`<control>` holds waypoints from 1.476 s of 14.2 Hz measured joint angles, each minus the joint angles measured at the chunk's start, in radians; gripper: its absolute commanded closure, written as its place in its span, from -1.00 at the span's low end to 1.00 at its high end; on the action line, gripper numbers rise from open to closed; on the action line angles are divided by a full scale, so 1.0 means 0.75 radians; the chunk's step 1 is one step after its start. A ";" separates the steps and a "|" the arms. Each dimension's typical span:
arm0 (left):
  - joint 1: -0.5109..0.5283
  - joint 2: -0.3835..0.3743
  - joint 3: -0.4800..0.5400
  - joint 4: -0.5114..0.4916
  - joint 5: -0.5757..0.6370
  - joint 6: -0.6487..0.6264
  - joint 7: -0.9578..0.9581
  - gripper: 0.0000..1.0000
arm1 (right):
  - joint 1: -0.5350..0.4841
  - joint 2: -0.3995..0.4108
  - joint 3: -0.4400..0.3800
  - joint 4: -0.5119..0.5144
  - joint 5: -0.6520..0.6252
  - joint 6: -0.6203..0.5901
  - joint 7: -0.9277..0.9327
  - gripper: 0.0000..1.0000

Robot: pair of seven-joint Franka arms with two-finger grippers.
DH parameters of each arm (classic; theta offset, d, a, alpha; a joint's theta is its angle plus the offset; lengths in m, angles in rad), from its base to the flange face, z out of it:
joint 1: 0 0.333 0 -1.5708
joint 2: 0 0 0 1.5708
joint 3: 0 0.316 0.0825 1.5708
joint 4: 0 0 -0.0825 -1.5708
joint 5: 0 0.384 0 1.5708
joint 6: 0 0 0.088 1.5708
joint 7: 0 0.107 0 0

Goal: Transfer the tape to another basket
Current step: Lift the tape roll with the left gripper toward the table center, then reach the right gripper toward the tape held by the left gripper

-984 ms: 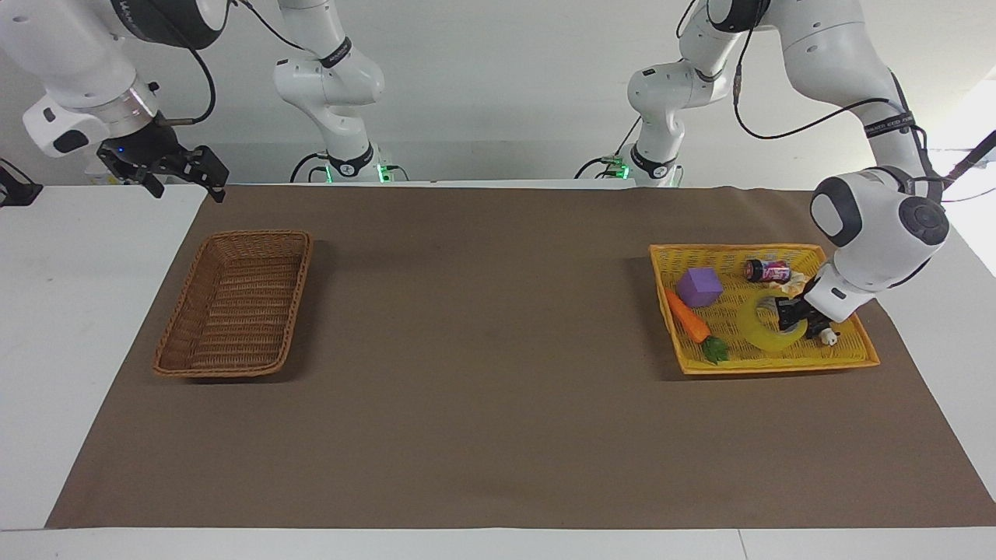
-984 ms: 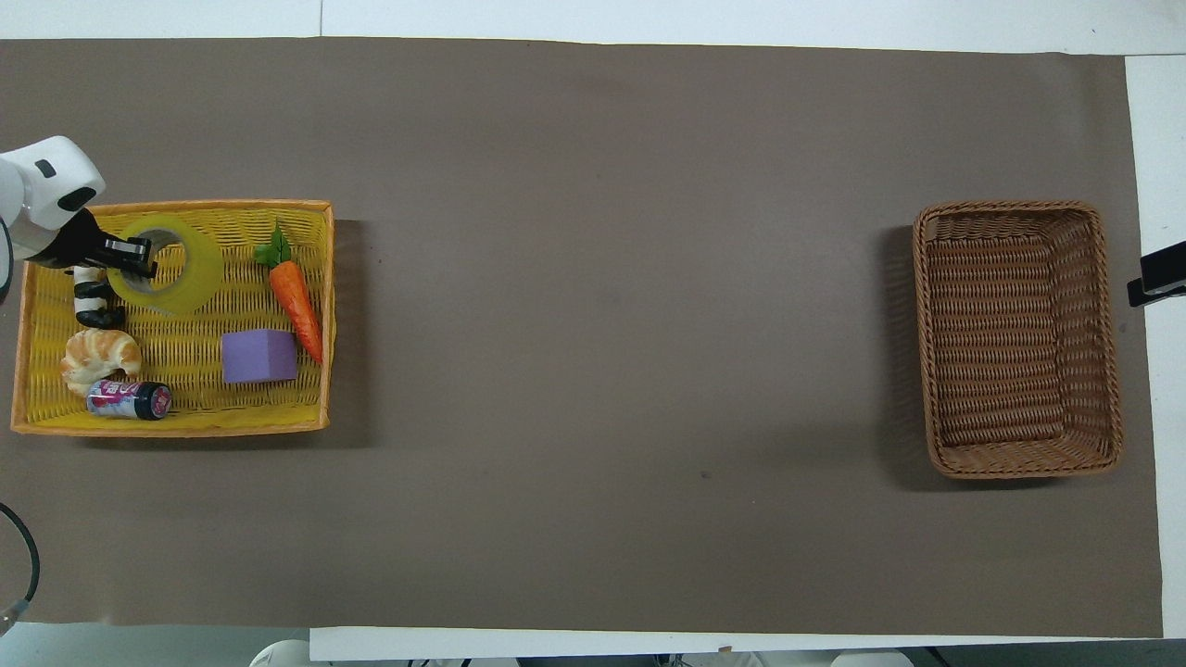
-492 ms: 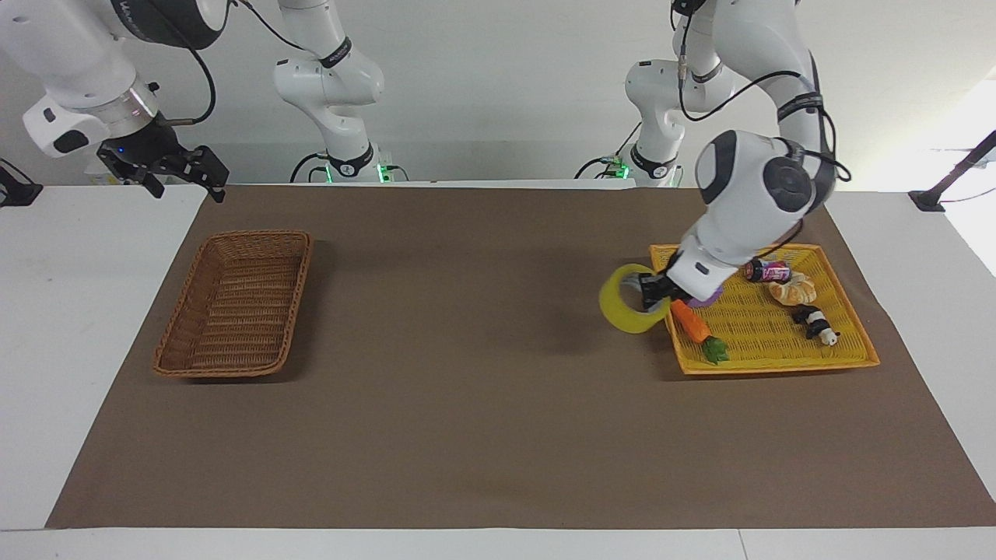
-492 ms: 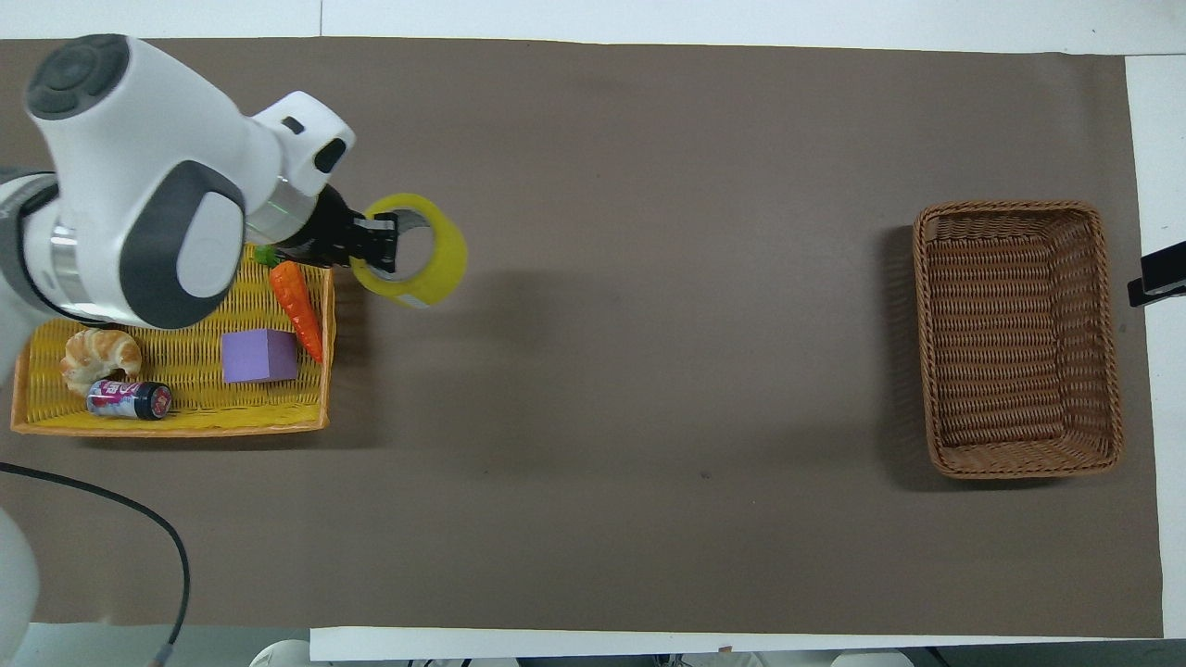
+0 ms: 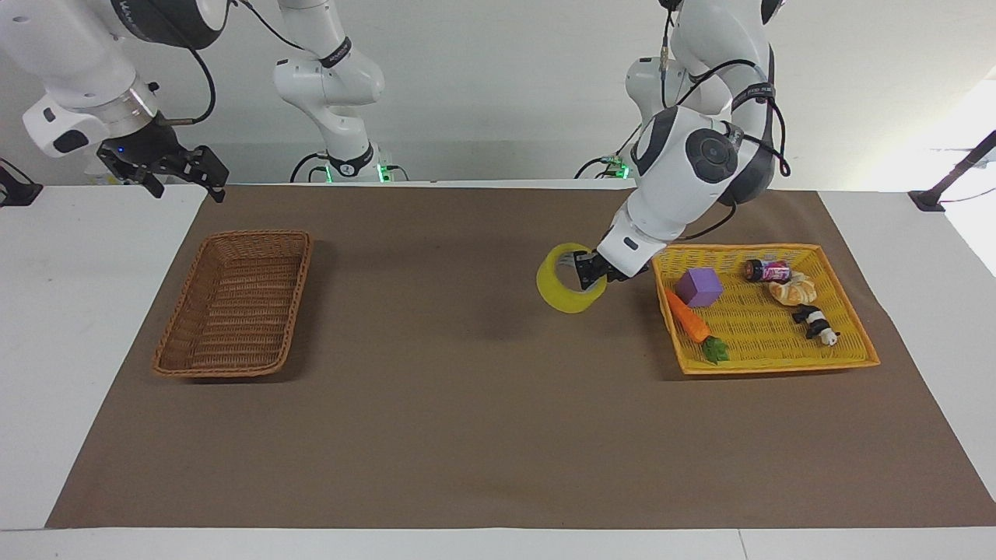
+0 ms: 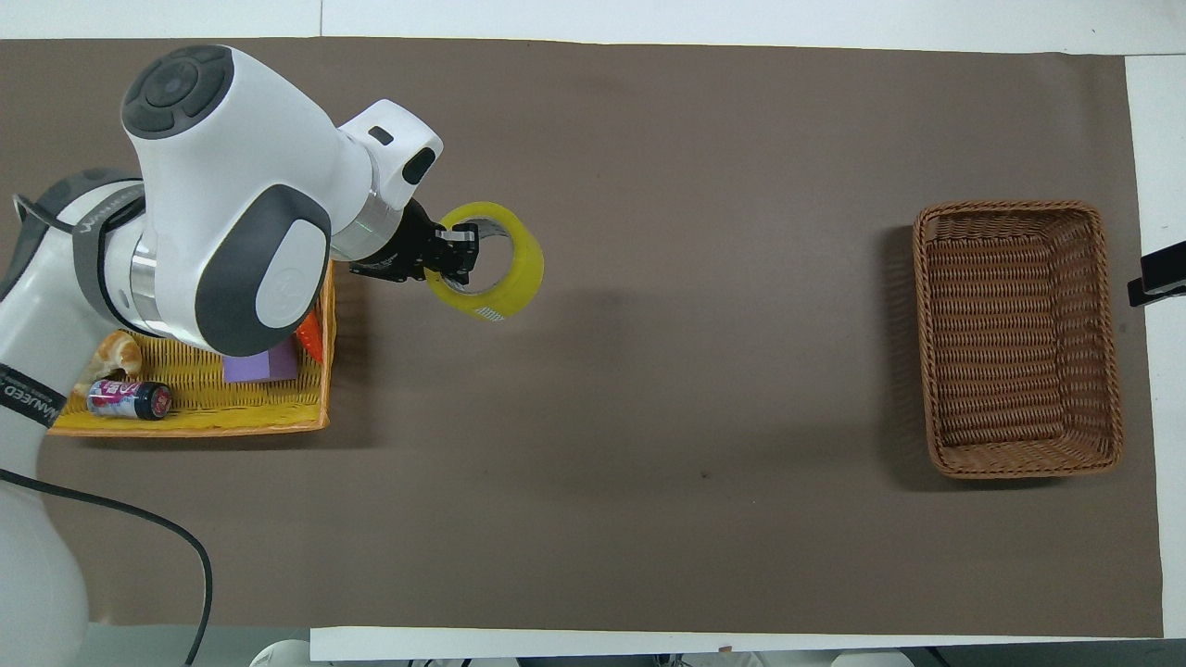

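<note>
Yellow translucent tape roll hung pinched in the left gripper over the mat, out of the yellow tray; the brown wicker basket lay well apart, with the right gripper waiting near it.

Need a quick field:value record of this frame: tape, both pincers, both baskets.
tape: yellow translucent ring-shaped roll, held in the air over the brown mat, outside both baskets
left pincer: shut on the roll's wall
right pincer: open, waits over the table edge near the brown basket
target: brown woven wicker rectangular basket, nothing in it
source: bright yellow woven tray basket, holds purple block, carrot, can, croissant, panda figure
</note>
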 measured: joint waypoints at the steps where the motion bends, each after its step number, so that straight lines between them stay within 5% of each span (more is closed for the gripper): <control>1: 0.000 0.000 0.002 0.006 0.000 0.000 -0.001 1.00 | 0.000 0.000 0.000 0.000 0.000 0.000 0.000 -1.00; 5: -0.001 0.000 0.003 0.017 0.000 0.000 -0.003 1.00 | 0.009 -0.001 0.014 -0.006 0.055 0.001 -0.085 -1.00; 12: -0.001 0.001 0.003 0.017 0.000 0.000 -0.004 1.00 | 0.032 0.019 0.023 -0.311 0.932 0.257 -0.170 -1.00; 18: -0.001 0.001 0.004 0.017 0.000 -0.001 -0.004 0.99 | 0.357 0.209 0.034 -0.432 1.498 0.732 -0.171 -1.00; 21: -0.001 0.001 0.005 0.017 0.000 -0.002 -0.005 0.99 | 0.514 0.302 0.036 -0.443 1.723 0.847 -0.169 -1.00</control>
